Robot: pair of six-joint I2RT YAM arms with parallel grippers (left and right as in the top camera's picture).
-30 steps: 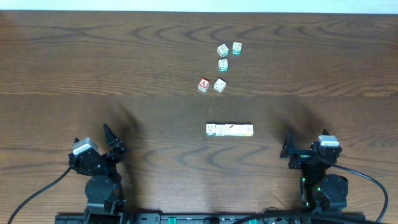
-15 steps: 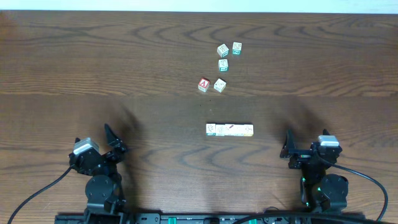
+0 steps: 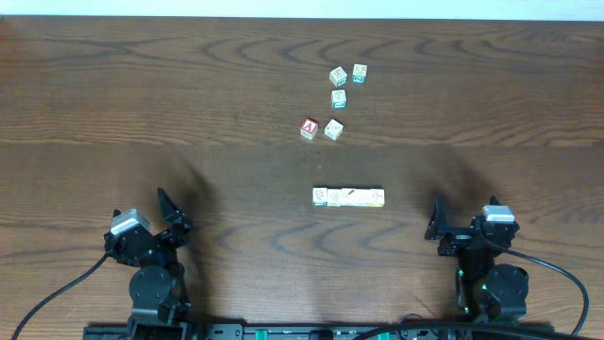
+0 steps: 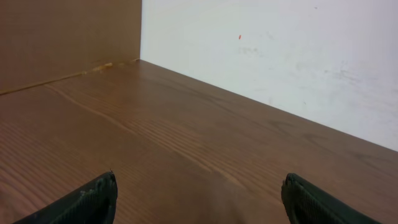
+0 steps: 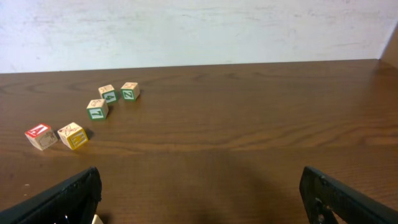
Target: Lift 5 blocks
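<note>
The blocks (image 3: 348,196) lie end to end in a short straight row of several pale cubes on the brown table, one face marked with a reddish stroke. My left gripper (image 3: 173,213) hovers open near the front left, far from the row. To the row's right, my right gripper (image 3: 440,229) is open too and apart from it. The left wrist view shows only bare table between the open left gripper (image 4: 199,190) fingers. In the right wrist view the right gripper (image 5: 199,186) holds nothing, and a pale corner of the blocks (image 5: 95,219) peeks beside its left finger.
Several loose cubes sit farther back: a red "A" cube (image 3: 310,127) (image 5: 41,136), a yellow-edged cube (image 3: 333,128) (image 5: 73,135), and three green-edged cubes (image 3: 339,97) (image 5: 97,109). A white wall (image 5: 199,31) borders the far table edge.
</note>
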